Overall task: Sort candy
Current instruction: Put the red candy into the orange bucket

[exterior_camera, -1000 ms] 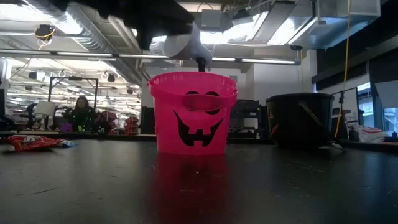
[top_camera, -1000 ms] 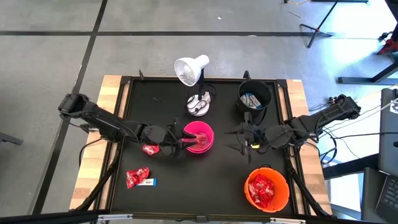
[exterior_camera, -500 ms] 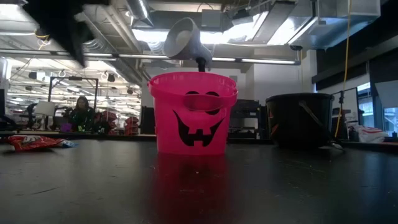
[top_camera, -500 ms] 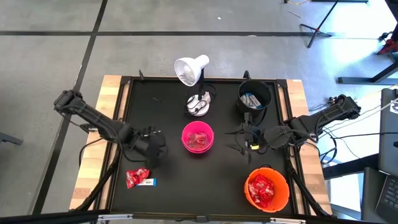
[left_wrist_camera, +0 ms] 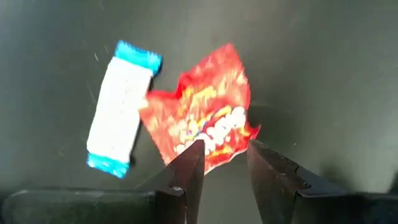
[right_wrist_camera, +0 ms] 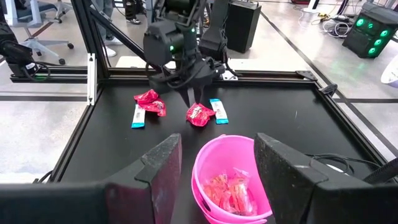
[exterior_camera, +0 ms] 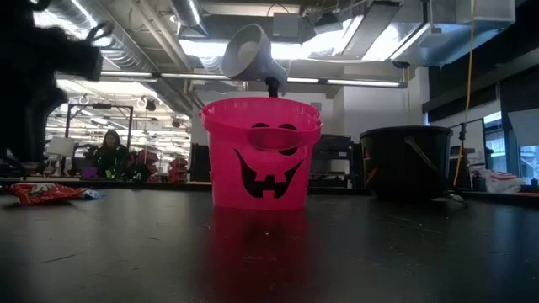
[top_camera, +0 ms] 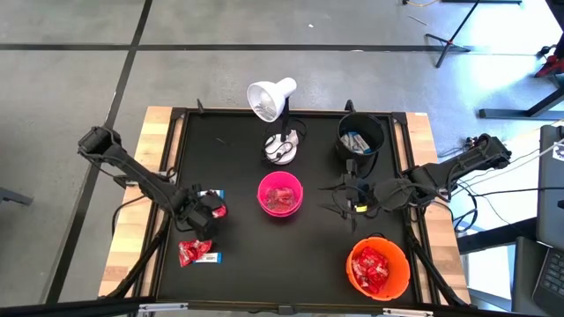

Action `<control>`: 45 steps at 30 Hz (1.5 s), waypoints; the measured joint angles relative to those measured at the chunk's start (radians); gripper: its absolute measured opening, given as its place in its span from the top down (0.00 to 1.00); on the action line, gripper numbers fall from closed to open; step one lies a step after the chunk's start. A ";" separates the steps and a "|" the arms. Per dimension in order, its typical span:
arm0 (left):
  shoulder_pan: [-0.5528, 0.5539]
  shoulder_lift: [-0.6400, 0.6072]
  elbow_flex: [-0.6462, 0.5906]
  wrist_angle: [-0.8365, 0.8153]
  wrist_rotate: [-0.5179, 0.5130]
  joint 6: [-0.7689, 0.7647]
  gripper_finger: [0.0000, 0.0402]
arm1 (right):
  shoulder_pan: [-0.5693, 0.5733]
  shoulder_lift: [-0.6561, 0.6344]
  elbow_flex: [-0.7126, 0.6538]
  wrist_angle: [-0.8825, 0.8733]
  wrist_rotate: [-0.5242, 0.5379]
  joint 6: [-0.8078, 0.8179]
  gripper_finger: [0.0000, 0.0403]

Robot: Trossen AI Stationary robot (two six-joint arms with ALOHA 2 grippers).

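Candy: your left gripper (left_wrist_camera: 222, 163), fingers apart, hovers over a red packet (left_wrist_camera: 208, 118); white-and-blue bar (left_wrist_camera: 120, 107) at its 9 o'clock; right gripper (right_wrist_camera: 217, 165) open.

Two dark jointed arms, black two-finger left gripper (left_wrist_camera: 224, 163), green indicator light on its wrist, matching right gripper (top_camera: 342, 198)

Grey concrete floor (top_camera: 70, 88) with dark seams; ceiling lights (exterior_camera: 362, 46) glow overhead.
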 joint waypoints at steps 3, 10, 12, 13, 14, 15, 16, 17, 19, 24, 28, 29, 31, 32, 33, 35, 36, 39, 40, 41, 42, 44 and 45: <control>0.000 0.000 -0.039 0.032 0.034 -0.023 0.72 | 0.000 0.000 0.000 0.000 0.000 0.000 0.51; 0.000 0.000 -0.111 0.189 0.040 -0.018 0.72 | 0.000 0.000 0.000 0.000 0.000 0.000 0.51; 0.000 0.000 -0.120 0.187 0.038 -0.017 0.72 | 0.000 0.000 0.000 0.001 0.000 0.000 0.51; 0.000 0.000 -0.123 0.188 0.037 -0.018 0.72 | 0.000 0.000 0.000 0.000 0.000 0.000 0.51; 0.000 0.000 -0.126 0.188 0.037 -0.019 0.72 | 0.000 0.000 0.000 0.001 0.000 0.000 0.51; 0.000 0.000 -0.129 0.189 0.037 -0.019 0.72 | 0.000 0.000 0.000 0.001 0.000 0.000 0.51; 0.000 0.000 -0.133 0.189 0.036 -0.021 0.72 | 0.000 0.000 0.000 0.000 0.000 0.000 0.51; 0.000 0.004 -0.134 0.189 0.035 -0.021 0.72 | 0.000 0.000 0.000 0.001 0.000 0.000 0.51; 0.000 0.017 -0.138 0.193 0.032 -0.021 0.72 | 0.000 0.000 0.000 0.001 0.000 0.000 0.51; 0.000 0.086 -0.135 0.227 0.032 -0.021 0.72 | 0.000 0.000 0.000 0.002 0.000 0.000 0.51; -0.001 0.132 -0.132 0.255 0.035 -0.013 0.72 | 0.000 0.000 0.000 0.002 0.000 0.000 0.51; -0.001 0.136 -0.131 0.257 0.037 -0.013 0.72 | 0.000 0.000 0.000 0.002 0.000 0.000 0.51; -0.001 0.137 -0.131 0.258 0.038 -0.014 0.72 | 0.000 0.000 0.000 0.003 0.000 0.000 0.51; -0.001 0.138 -0.131 0.259 0.034 -0.019 0.72 | 0.000 0.000 0.000 0.003 0.000 0.000 0.51; -0.001 0.138 -0.132 0.262 0.031 -0.020 0.73 | 0.000 0.000 0.000 0.003 0.000 0.001 0.51; -0.002 0.138 -0.132 0.269 0.029 -0.018 0.77 | 0.000 0.000 0.000 0.003 0.000 0.001 0.51; -0.002 0.138 -0.132 0.272 0.029 -0.014 0.80 | 0.000 0.000 0.000 0.003 0.000 0.001 0.51; -0.002 0.142 -0.120 0.277 0.032 0.011 0.93 | 0.000 0.000 0.000 0.003 -0.001 0.001 0.51; -0.002 0.145 -0.112 0.273 0.035 0.021 0.96 | 0.000 0.000 0.000 0.003 0.000 0.001 0.51; -0.001 0.146 -0.099 0.264 0.035 0.033 0.98 | 0.000 0.000 0.000 0.003 -0.001 0.001 0.51; -0.002 0.147 -0.083 0.244 0.030 0.040 0.99 | 0.000 0.000 0.000 0.003 -0.001 0.001 0.51; -0.013 0.153 -0.042 0.201 0.000 0.061 1.00 | 0.000 0.000 0.000 0.002 0.000 0.001 0.51; -0.020 0.153 -0.012 0.173 -0.028 0.068 1.00 | 0.000 0.000 0.000 0.002 0.000 0.001 0.51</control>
